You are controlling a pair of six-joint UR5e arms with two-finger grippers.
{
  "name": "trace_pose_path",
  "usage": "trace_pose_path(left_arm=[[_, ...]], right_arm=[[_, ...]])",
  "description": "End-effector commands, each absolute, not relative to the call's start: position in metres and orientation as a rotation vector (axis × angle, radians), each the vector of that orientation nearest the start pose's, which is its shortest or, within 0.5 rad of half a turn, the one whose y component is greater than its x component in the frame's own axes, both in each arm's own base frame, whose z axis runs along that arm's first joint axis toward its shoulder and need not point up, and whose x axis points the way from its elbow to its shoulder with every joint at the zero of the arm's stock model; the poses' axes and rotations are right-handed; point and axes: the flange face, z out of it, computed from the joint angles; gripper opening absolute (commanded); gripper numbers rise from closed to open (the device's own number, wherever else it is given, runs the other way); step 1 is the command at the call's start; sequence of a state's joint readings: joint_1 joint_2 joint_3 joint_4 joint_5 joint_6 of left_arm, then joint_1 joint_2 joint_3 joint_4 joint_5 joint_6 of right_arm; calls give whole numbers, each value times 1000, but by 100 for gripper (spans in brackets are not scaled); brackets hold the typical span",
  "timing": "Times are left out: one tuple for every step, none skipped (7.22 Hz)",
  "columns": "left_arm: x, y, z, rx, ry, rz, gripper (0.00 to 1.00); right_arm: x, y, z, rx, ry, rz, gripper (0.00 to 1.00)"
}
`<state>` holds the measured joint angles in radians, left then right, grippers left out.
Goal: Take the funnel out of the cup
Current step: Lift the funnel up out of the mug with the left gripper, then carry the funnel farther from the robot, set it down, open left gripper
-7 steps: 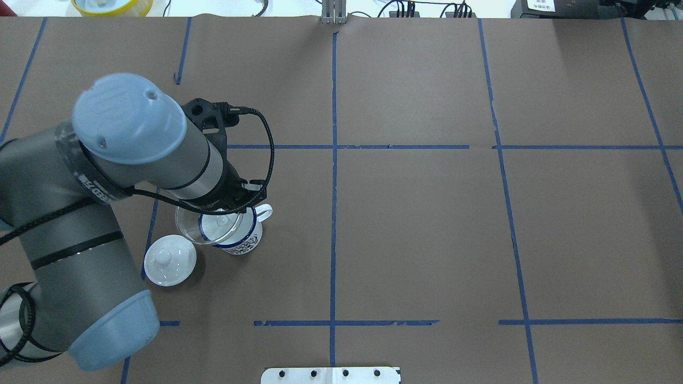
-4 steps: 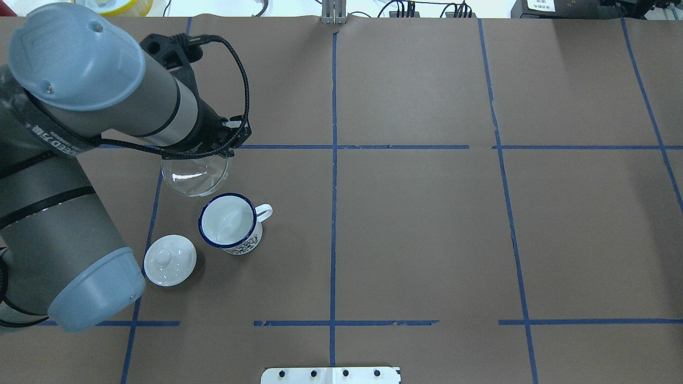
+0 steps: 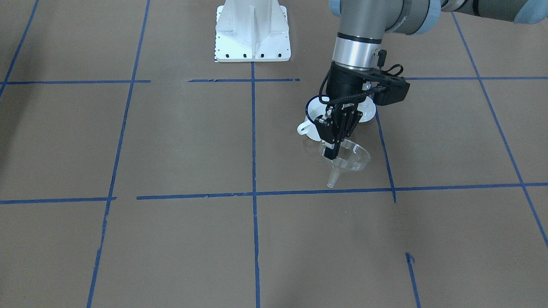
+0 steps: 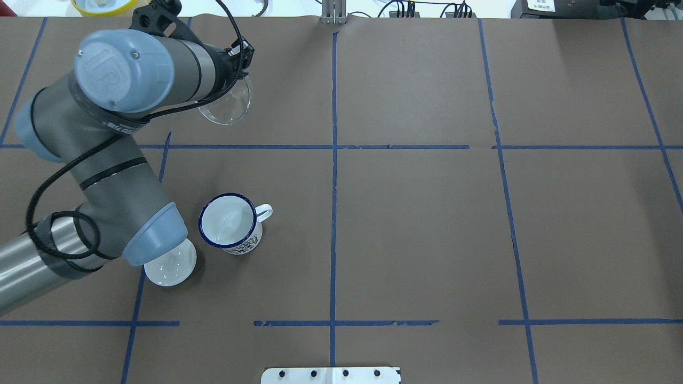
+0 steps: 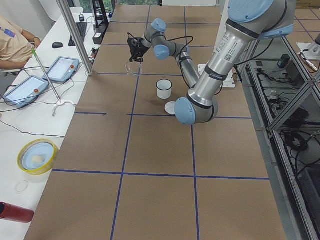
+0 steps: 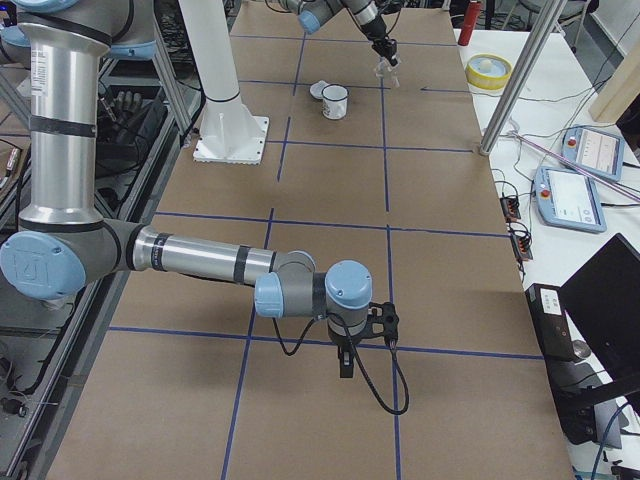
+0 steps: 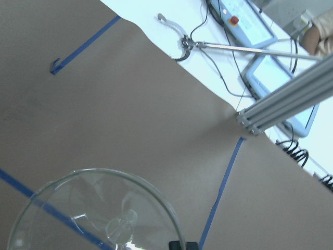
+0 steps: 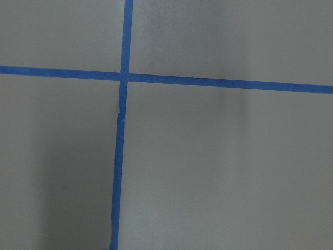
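My left gripper (image 3: 333, 150) is shut on the rim of the clear funnel (image 3: 350, 157) and holds it in the air, tilted, with the spout pointing down. The funnel sits beyond the cup in the overhead view (image 4: 227, 104), and its bowl fills the lower left of the left wrist view (image 7: 93, 213). The white cup with a blue rim (image 4: 230, 224) stands upright and empty; the gripper partly hides it in the front view (image 3: 311, 116). My right gripper (image 6: 345, 366) hangs over bare table far from the cup, and I cannot tell whether it is open or shut.
A white knobbed lid (image 4: 172, 270) lies beside the cup, partly under my left elbow. The robot's base (image 3: 252, 30) is at the near edge. A yellow bowl (image 4: 109, 5), a metal post (image 5: 75, 35) and tablets (image 5: 65, 68) are past the far edge.
My left gripper has lifted the funnel out of the cup and carried it toward the far side of the table. The cup and lid have not moved.
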<state>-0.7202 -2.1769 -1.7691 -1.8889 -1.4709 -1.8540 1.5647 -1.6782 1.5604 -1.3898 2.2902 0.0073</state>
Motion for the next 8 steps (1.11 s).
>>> trace_pose_path(left_arm=[[424,-590,262,430,1179,-1134,0],[432,-606,296,479,1207,-1169,0],[439,-611,313,480,1202,-1177,0],[441,-613,319,474,1192,-1186,0],[446,-617,333,469,1174,-1195,0],[449,-619,344,473,1195,-1197,0],[450,-620,348,471,1199,-1196,3],[450,-620,348,472,1199,-1195,26]], right_arm=[[65,-449,699,57,-720,-22,100],[65,-449,700,55,-720,-21,100],[65,-449,699,57,-720,-23,100],[65,-449,699,57,-720,-22,100],[65,-449,699,57,-720,-22,100],[65,-449,699,57,-720,-22,100],[65,-449,699,57,-720,-22,100],[65,-449,700,56,-720,-23,100]])
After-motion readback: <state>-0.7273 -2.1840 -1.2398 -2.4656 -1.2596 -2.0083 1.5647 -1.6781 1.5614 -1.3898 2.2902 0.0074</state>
